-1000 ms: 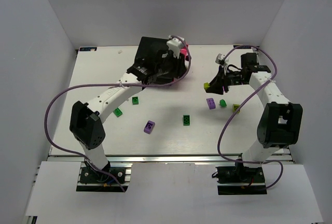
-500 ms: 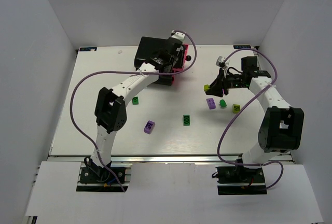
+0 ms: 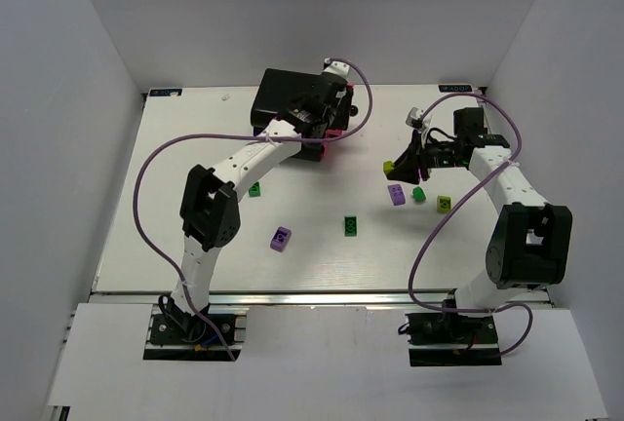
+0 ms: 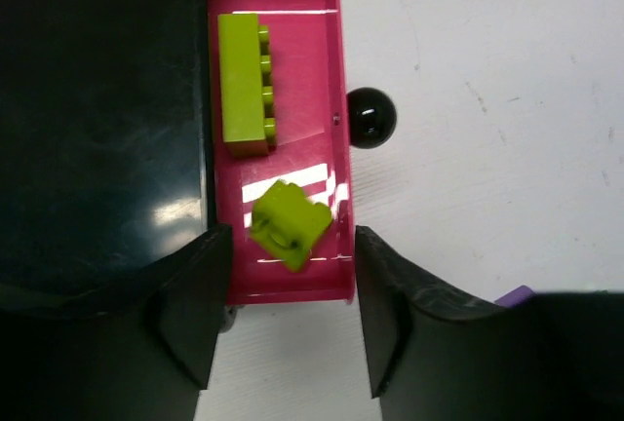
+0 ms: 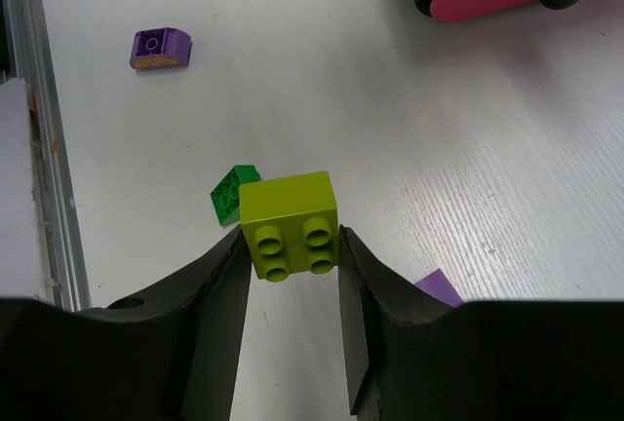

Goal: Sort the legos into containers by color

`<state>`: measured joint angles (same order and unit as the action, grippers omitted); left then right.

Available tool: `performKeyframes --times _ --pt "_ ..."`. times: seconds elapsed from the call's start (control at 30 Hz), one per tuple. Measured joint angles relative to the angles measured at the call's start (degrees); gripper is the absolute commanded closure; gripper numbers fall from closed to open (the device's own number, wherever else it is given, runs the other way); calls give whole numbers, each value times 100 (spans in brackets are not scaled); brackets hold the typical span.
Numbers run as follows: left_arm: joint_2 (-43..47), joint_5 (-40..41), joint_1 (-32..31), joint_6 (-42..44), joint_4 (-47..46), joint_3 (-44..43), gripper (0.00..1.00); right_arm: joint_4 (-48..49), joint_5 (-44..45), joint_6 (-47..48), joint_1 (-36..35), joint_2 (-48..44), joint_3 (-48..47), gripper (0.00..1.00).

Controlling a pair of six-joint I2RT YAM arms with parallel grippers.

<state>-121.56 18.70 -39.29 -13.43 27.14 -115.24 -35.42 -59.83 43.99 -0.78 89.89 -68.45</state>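
Top view: left arm covers most of the black cabinet [image 3: 278, 97], so drawer contents are unreadable there. Left wrist view: open pink drawer [image 4: 336, 99] holds a long lime brick [image 4: 244, 83] and a small lime brick [image 4: 290, 224]; purple corner [image 4: 515, 295] cut off by a finger. Left gripper [image 4: 283, 328] is spread, empty, over the drawer end. Right gripper [image 5: 291, 319] pinches a lime 2x2 brick [image 5: 289, 223] above the table [image 5: 292, 70]. Versus a second ago: left arm has shifted a little, still over the cabinet; right unchanged. Loose greens [image 3: 350, 226] and purples [image 3: 281, 238] still on table.
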Motion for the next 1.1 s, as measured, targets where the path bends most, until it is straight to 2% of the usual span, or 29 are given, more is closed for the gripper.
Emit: performKeyframes --times 0.2,0.33,0.4,0.5,0.57,0.7,0.73,0.9,1.1 --pt "4 28 -20 -24 -2 -48 34 -2 33 15 -37 -2 0 95" --pt "42 44 13 -81 42 -221 39 85 120 -39 -133 -2 -2 94" --pt "181 44 17 -168 57 -214 60 407 234 -310 -240 -2 -4 94" --pt "748 116 33 -321 0 199 76 1320 568 -988 -444 0 -24 95" --pt "1486 221 33 -382 -168 920 75 1989 848 -1530 -616 57 -136 95" --pt "3316 503 55 -579 -323 2485 47 3145 1543 -2398 -1021 444 -664 93" --pt "3689 570 57 -640 -334 2765 44 3346 1698 -2540 -1097 555 -787 93" --pt "5211 901 81 -1163 -358 4072 40 3853 2262 -3018 -1447 1196 -1486 92" --pt "5720 1056 87 -1700 -164 5025 39 3893 2649 -3154 -1720 1751 -2127 86"
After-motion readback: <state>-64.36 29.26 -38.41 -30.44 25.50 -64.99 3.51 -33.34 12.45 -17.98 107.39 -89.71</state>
